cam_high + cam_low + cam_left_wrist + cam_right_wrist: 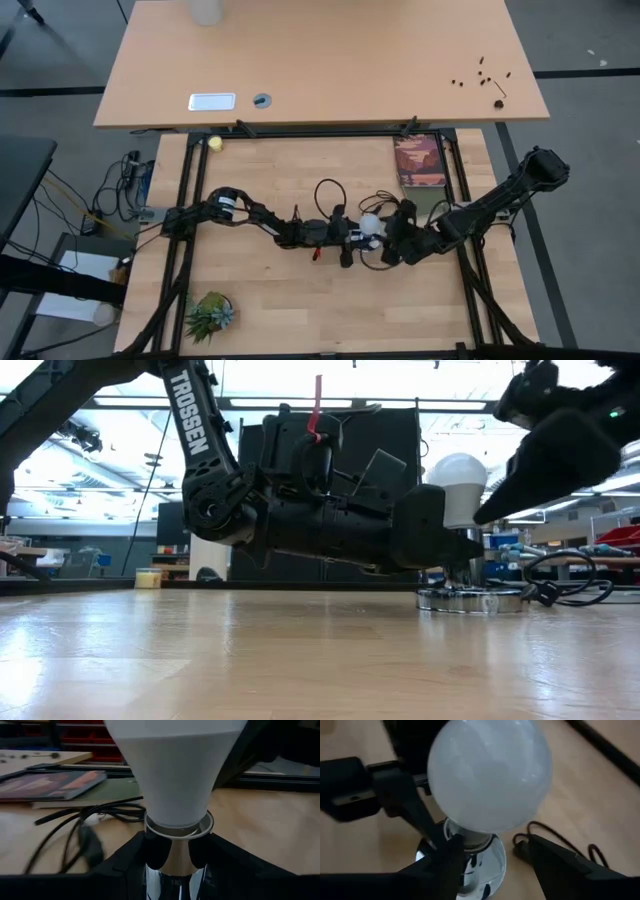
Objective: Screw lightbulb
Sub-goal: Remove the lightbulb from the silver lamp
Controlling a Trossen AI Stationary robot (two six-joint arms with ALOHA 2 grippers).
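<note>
The lightbulb (457, 488) stands upright, long axis vertical, its base entering the silvery socket (470, 600) at table centre; whether the threads have seated is probably not decidable here. My left gripper (352, 238) lies at its nine o'clock, clamped on the socket neck. My right gripper (388, 236) at three o'clock is open beside the matte white globe, not gripping.

Book (419, 160) lying flat at the worktop's far right corner; small yellow cylinder (213, 143) sitting at the far left corner. Potted plant (210, 315) standing near the near left edge.
</note>
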